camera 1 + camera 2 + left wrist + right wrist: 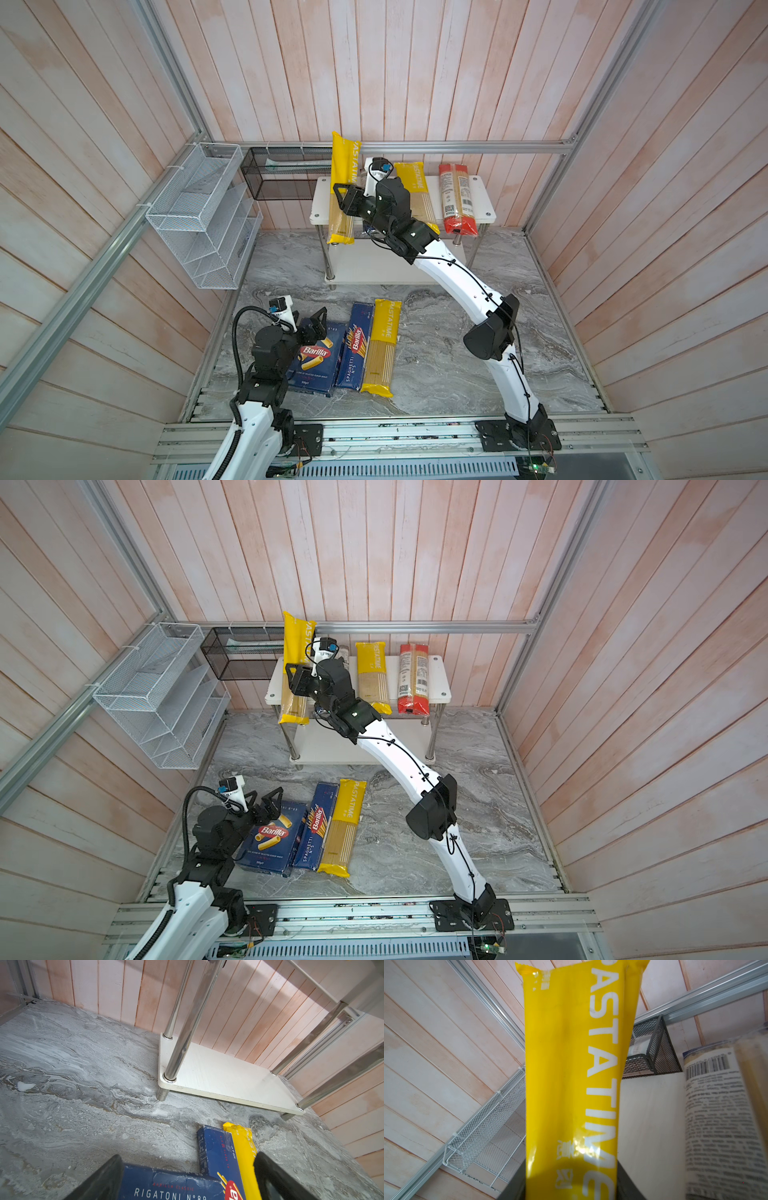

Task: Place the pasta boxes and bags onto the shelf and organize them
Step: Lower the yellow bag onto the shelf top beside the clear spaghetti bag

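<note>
My right gripper (345,198) (571,1185) is opening around a yellow PASTATIME bag (343,174) (571,1064). The bag tilts over the left end of the shelf's top board (484,195), its far end up by the rail. On that board lie a second yellow bag (415,191), a red-ended bag (457,199) and a white-labelled bag (716,1115), which my arm mostly hides in both top views. On the marble floor lie the rigatoni box (318,361), the spaghetti box (353,349) and another yellow bag (382,345). My left gripper (316,326) (187,1180) is open over the rigatoni box's far end.
A white wire rack (203,216) hangs on the left wall. A black mesh basket (282,174) sits behind the shelf's left end, under the aluminium rail (457,146). The shelf's lower board (228,1080) is bare. Wooden walls close in three sides.
</note>
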Available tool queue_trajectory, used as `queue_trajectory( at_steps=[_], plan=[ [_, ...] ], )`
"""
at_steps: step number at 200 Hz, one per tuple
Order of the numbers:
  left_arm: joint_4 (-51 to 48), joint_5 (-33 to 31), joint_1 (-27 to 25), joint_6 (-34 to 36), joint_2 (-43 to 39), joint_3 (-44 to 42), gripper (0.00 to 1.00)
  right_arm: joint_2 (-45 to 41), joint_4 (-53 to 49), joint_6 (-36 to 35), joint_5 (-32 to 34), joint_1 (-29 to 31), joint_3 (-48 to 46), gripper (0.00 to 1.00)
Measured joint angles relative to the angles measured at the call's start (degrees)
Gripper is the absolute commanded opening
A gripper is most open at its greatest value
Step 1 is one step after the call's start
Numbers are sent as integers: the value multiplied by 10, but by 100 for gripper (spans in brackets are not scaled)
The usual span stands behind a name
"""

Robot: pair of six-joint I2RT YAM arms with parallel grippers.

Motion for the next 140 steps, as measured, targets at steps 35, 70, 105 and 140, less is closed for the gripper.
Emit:
queue_trajectory(
  at_steps=[35,70,105,140],
  plan=[
    [0,0,0,0,0,0,100,1,4,3,5,0,0,52],
    [0,0,0,0,0,0,100,2,8,10,10,-3,0,57],
    [0,0,0,0,0,0,100,2,40,13,21,-9,6,58],
    [0,2,0,0,0,0,100,2,73,13,28,-11,20,58]
  ],
)
